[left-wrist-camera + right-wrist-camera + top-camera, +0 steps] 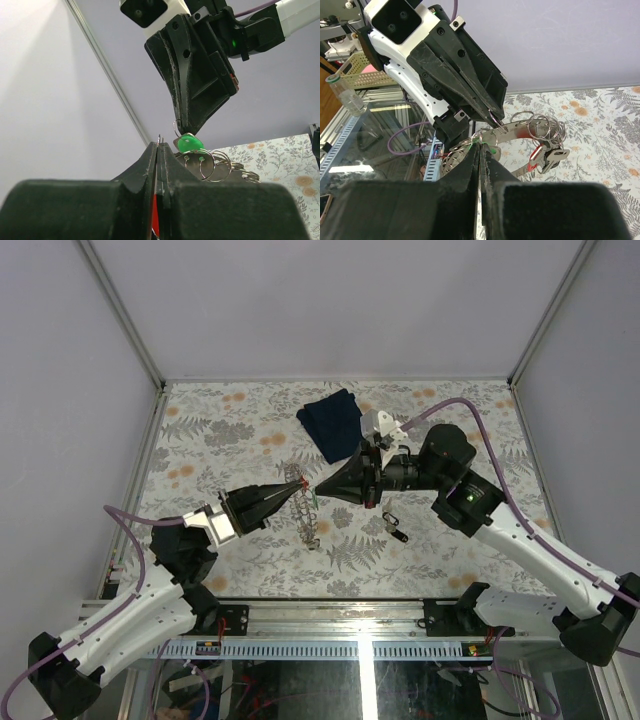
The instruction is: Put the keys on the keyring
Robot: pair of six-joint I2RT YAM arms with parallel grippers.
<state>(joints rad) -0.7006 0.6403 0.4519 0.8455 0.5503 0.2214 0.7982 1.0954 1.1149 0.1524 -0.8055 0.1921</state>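
Left jaws closed, pinching the keyring [306, 515]; right jaws closed on a green key [190, 143]. Tips meet above the bench [200, 440]; blue cloth [332, 420] at 1 o'clock.

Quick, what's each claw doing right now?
Left gripper: closed, pinching the keyring.
Right gripper: closed, apparently pinching the green key.

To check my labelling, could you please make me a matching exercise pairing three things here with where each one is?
Things: 1 cloth; 2 green key; 3 black key.
Places: a on the table, nearer than the right gripper; b lifted, at that gripper's tip; c on the table, beyond that gripper.
Pairs: 1-c; 2-b; 3-a.
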